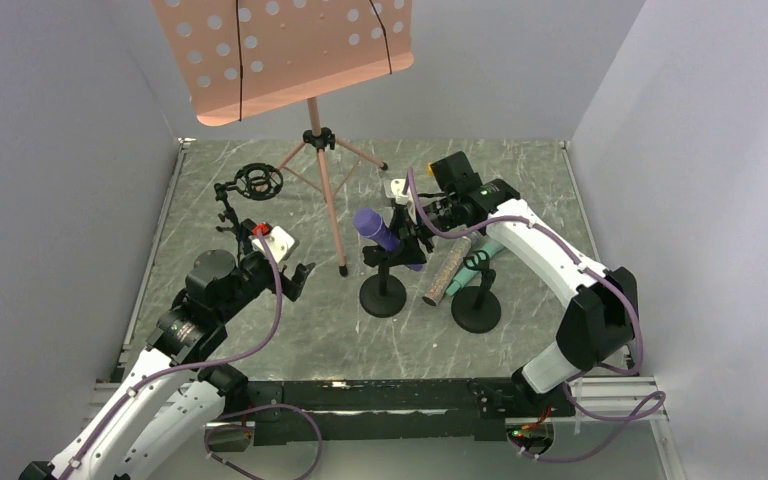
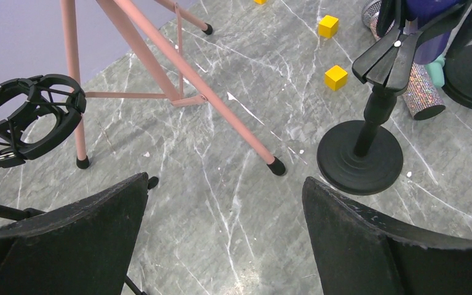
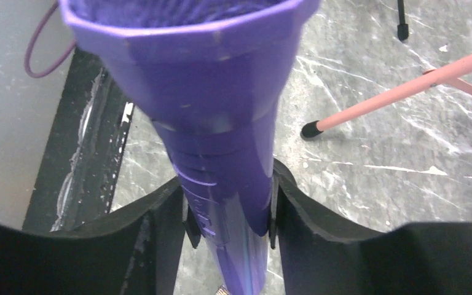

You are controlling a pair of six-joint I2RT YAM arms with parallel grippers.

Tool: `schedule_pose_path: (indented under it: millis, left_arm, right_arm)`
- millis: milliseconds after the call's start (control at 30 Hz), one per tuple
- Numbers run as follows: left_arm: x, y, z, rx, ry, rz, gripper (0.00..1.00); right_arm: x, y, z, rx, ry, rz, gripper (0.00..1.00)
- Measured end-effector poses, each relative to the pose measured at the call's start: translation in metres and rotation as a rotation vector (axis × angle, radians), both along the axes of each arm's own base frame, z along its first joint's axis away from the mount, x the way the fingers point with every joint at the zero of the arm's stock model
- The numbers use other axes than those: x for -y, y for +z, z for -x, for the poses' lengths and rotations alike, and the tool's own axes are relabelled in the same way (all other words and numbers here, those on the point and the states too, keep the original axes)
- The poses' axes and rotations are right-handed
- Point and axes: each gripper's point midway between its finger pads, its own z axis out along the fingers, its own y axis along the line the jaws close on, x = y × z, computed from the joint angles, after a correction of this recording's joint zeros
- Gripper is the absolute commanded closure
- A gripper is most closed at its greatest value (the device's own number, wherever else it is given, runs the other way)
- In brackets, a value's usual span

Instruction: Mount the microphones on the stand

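The purple microphone (image 1: 380,232) sits tilted in the clip of a black round-base stand (image 1: 383,296). My right gripper (image 1: 422,234) is closing on its body; in the right wrist view the purple microphone (image 3: 221,123) fills the gap between my fingers (image 3: 160,239), with the clip's black prongs beside it. The glittery silver-pink microphone (image 1: 447,270) lies on the table between the two stands. The mint-teal microphone (image 1: 481,262) lies by the second black stand (image 1: 476,312), partly hidden by my right arm. My left gripper (image 1: 300,278) hangs open and empty over bare table, as the left wrist view (image 2: 224,203) shows.
A pink music stand (image 1: 325,190) on tripod legs stands at the back middle. A black shock-mount ring on a thin stand (image 1: 258,181) is at the back left. Two yellow cubes (image 2: 336,77) lie on the marble table near the first stand's base (image 2: 361,157).
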Motion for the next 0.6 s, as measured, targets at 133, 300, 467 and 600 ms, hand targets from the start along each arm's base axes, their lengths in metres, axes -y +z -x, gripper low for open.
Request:
schedule_pose_path:
  millis: [133, 300, 467, 600]
  left_arm:
    - [0.000, 0.000, 0.000, -0.002, -0.004, 0.004, 0.01]
    - [0.001, 0.000, 0.000, -0.003, -0.008, 0.006, 0.01]
    - [0.002, 0.001, 0.002, -0.001, -0.020, 0.011, 0.01]
    - [0.001, 0.001, 0.003, 0.004, -0.020, 0.014, 0.01]
  right_arm:
    - [0.002, 0.000, -0.003, 0.024, -0.017, 0.015, 0.65]
    - [0.004, 0.000, -0.003, 0.029, -0.029, 0.026, 0.81]
    - [0.001, 0.011, -0.009, 0.003, -0.038, 0.039, 0.84]
    - [-0.010, 0.036, -0.027, 0.005, -0.055, 0.024, 0.85]
